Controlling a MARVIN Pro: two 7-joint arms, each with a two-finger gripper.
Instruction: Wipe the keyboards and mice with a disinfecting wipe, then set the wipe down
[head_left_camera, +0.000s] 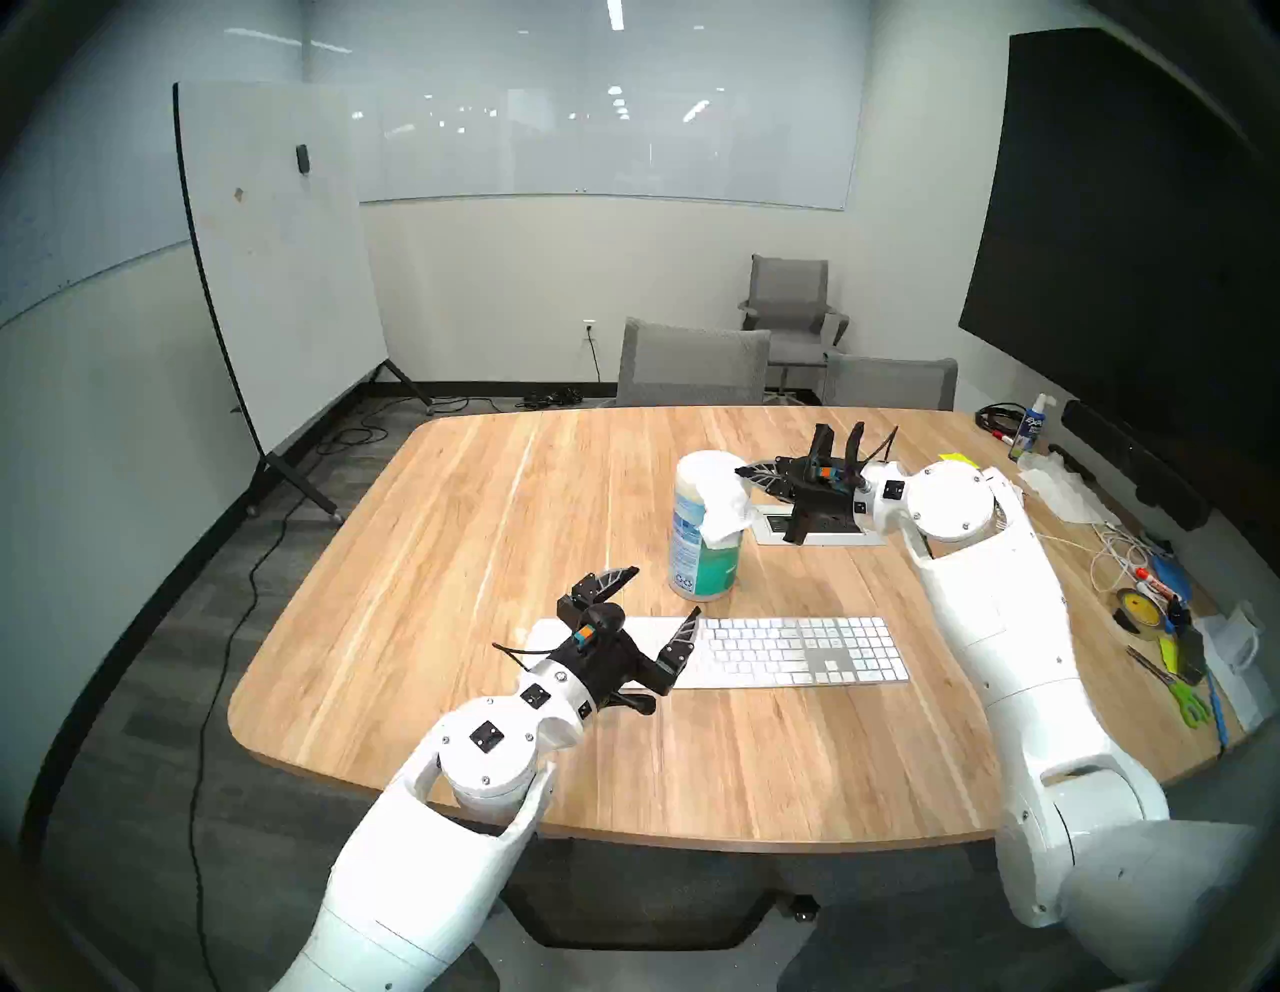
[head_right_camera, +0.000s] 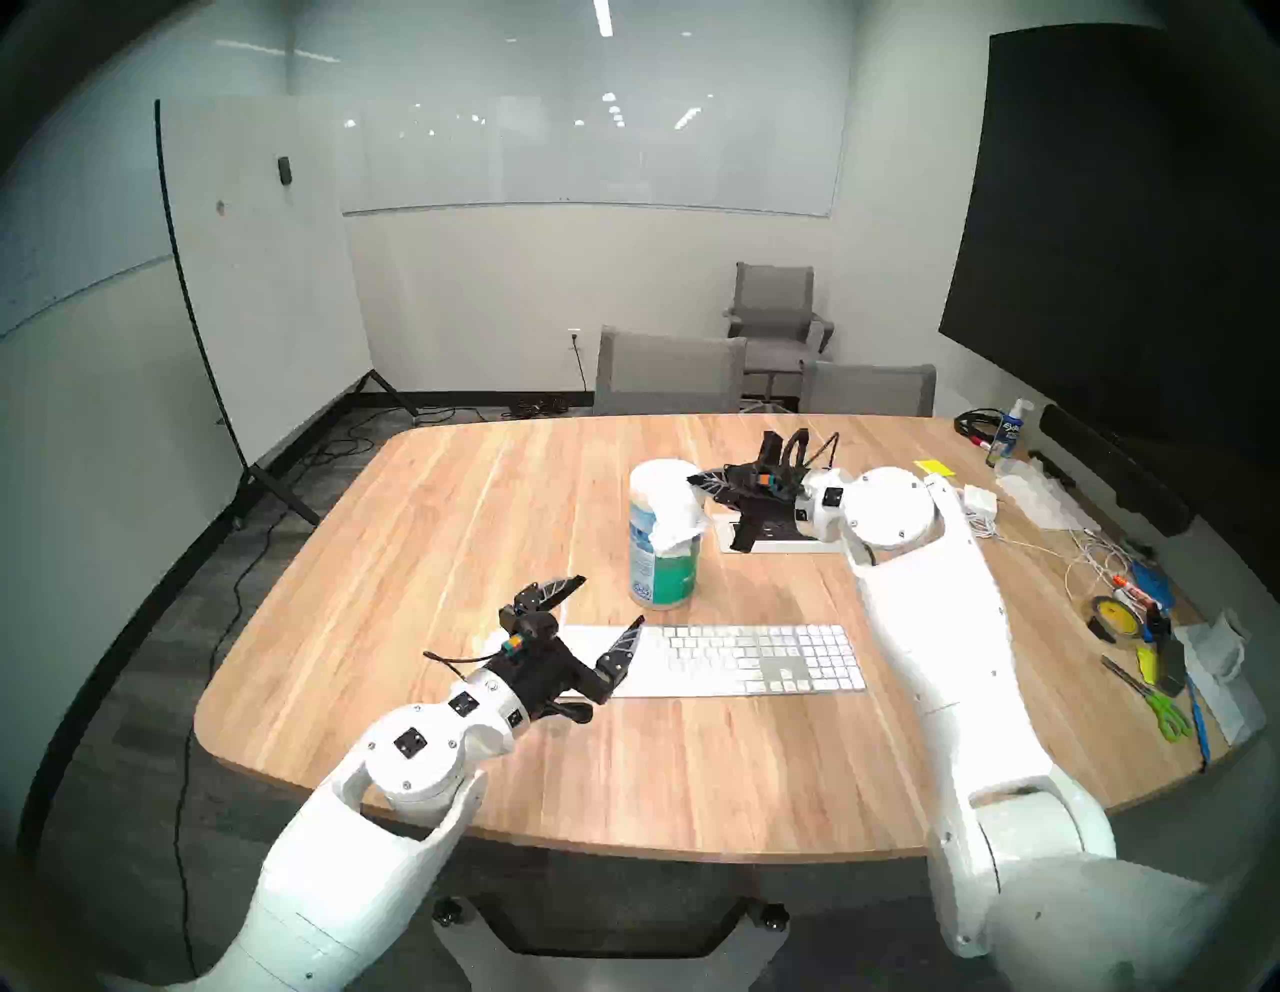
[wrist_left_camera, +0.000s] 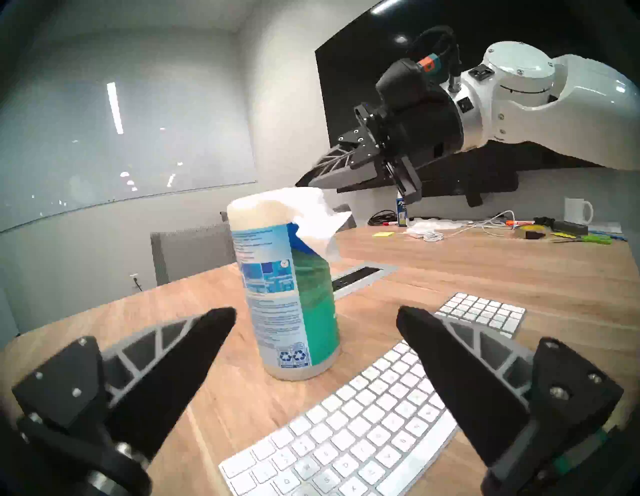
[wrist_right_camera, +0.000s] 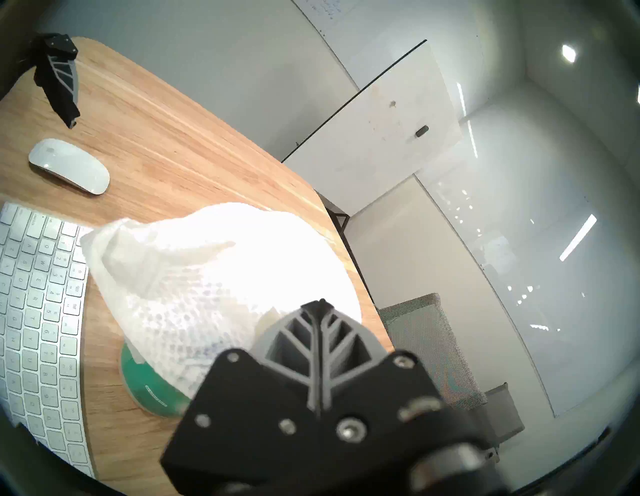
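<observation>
My right gripper (head_left_camera: 742, 474) is clenched on the wipe (head_left_camera: 727, 509) at canister (head_left_camera: 703, 547) top, to pull it free; left gripper (head_left_camera: 661, 596) spread wide w/ canister ahead betw. fingers, prob. to steady it.

Office meeting room: wooden conference table (head_left_camera: 485, 499), whiteboard (head_left_camera: 277, 263), chairs (head_left_camera: 692, 364).

Glossy white arms (head_left_camera: 983, 603) end in black wrists with grey-ribbed black jaws.

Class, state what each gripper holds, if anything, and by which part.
The right gripper pinches the wipe by its upper corner, above the canister. The left gripper holds nothing.
</observation>
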